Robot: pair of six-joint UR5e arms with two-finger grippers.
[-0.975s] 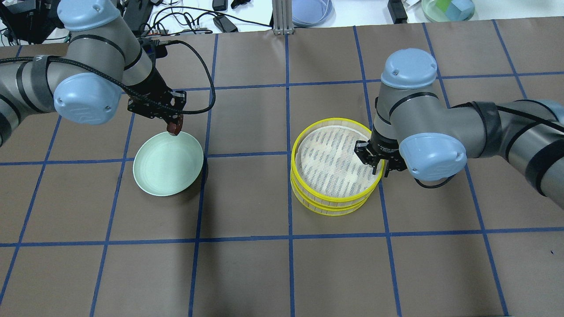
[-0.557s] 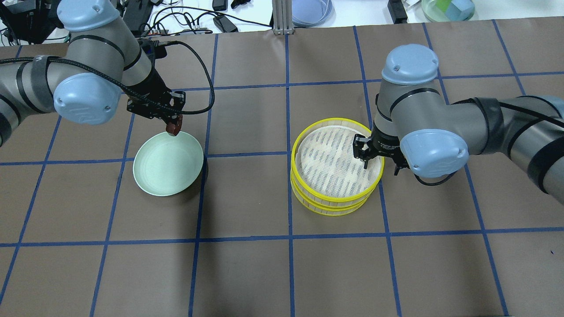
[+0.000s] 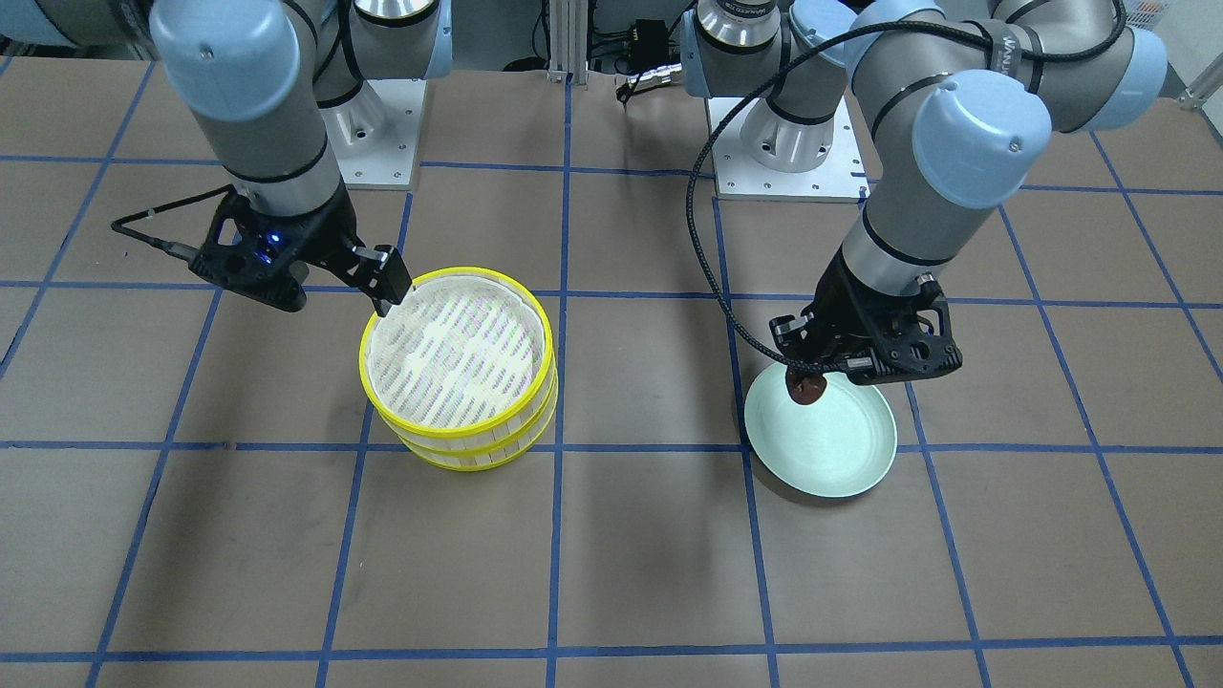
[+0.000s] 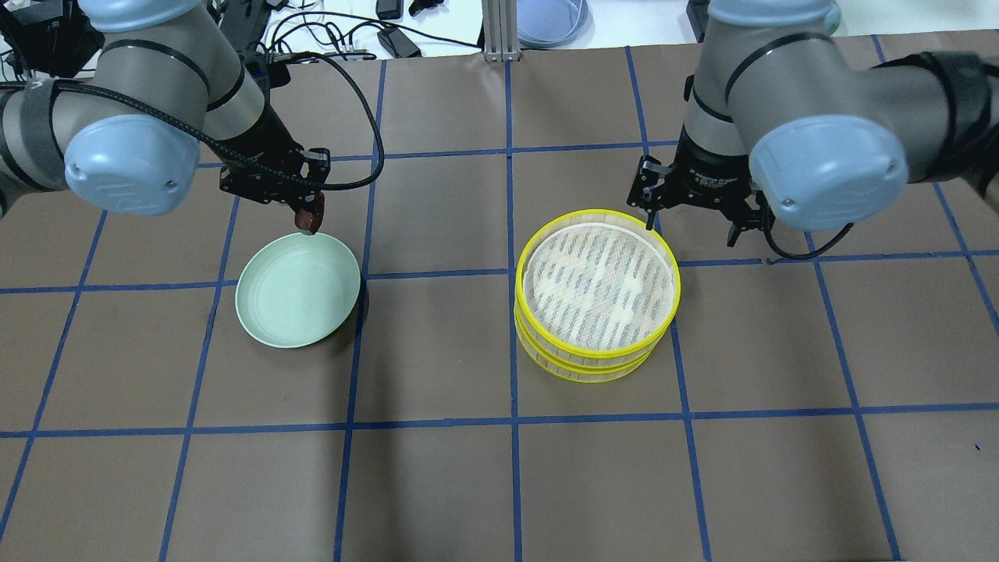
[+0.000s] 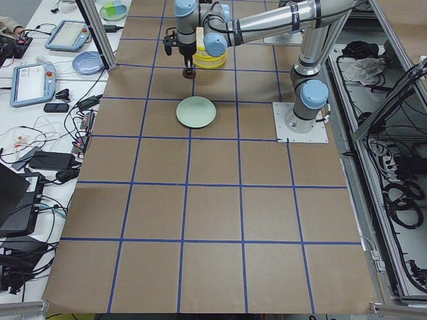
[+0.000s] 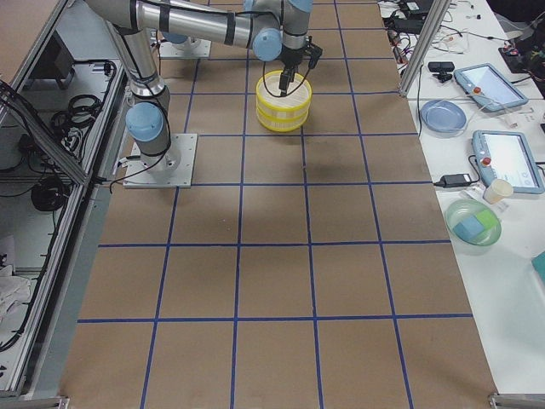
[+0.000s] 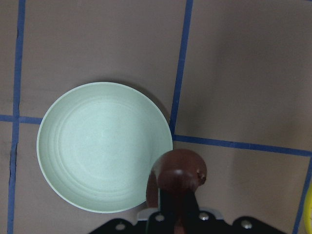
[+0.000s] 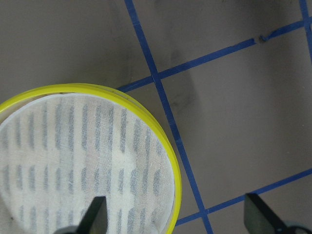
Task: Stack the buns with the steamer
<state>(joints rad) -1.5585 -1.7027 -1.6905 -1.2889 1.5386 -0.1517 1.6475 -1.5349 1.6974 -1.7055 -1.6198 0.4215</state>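
My left gripper (image 4: 308, 215) is shut on the glossy dark reddish-brown bun (image 4: 309, 222) and holds it above the rim of the pale green plate (image 4: 296, 293). The bun (image 7: 178, 174) shows clearly in the left wrist view beside the bare plate (image 7: 97, 146), and also from the front (image 3: 807, 387). The yellow steamer (image 4: 585, 365) is a stack of tiers with a striped white cloth on top. My right gripper (image 4: 691, 226) is open and empty, above the steamer's right rim (image 8: 146, 122). The cream-white bun is not in view.
Blue tape lines grid the brown table. Beyond the far edge lie cables, a blue plate (image 4: 550, 19) and a green bowl with blocks (image 4: 792, 17). The arm bases (image 3: 774, 143) stand at the robot's side of the table.
My right gripper has risen above the steamer's right rim. My left gripper has risen slightly, still holding the brown bun.
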